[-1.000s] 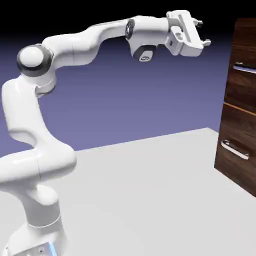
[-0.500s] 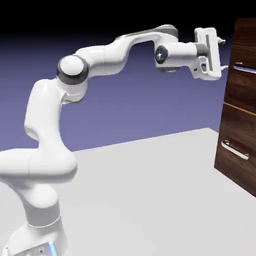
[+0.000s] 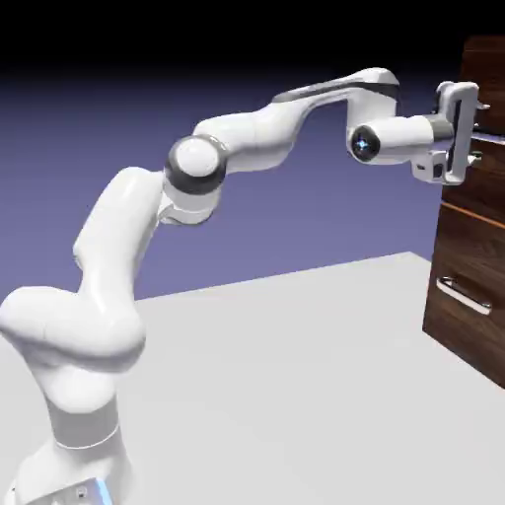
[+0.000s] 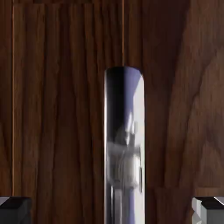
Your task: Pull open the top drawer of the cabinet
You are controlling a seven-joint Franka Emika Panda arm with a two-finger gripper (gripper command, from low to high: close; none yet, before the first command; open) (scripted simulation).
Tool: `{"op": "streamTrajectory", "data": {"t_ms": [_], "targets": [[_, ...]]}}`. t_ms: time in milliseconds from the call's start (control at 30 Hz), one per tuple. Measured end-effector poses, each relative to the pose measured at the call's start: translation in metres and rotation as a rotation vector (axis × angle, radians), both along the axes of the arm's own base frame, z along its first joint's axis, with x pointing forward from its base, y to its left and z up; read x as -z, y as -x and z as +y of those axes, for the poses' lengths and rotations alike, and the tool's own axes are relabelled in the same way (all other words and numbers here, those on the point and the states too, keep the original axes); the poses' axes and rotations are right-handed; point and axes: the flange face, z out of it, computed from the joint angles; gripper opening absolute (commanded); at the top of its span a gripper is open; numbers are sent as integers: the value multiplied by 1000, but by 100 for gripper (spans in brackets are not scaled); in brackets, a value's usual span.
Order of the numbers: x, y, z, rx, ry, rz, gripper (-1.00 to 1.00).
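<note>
Claw (image 4: 112, 209) gapes wide around top drawer's (image 3: 485, 148) slim, stiff, likely slippery metal handle (image 4: 124, 144), best pinched mid-bar.

Gripper (image 3: 471, 133) before top drawer (image 3: 485, 148), handle (image 4: 124, 144) between fingertips (image 4: 15, 209).

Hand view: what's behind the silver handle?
Behind the silver handle is the top drawer front, dark wood grain, filling the view. The strip directly behind the bar is covered. Open gripper fingertips sit either side, clear of it.

Side view; close-up of shared cabinet (image 3: 480, 227)
</note>
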Motion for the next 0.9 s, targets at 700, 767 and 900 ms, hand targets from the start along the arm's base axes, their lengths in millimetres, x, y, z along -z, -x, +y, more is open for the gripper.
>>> {"op": "streamTrajectory", "data": {"t_ms": [700,767,900], "targets": [[8,26,6,-5,-1,13,-100],[8,39,6,-5,-1,13,-100],[8,66,6,-5,-1,13,-100]]}}
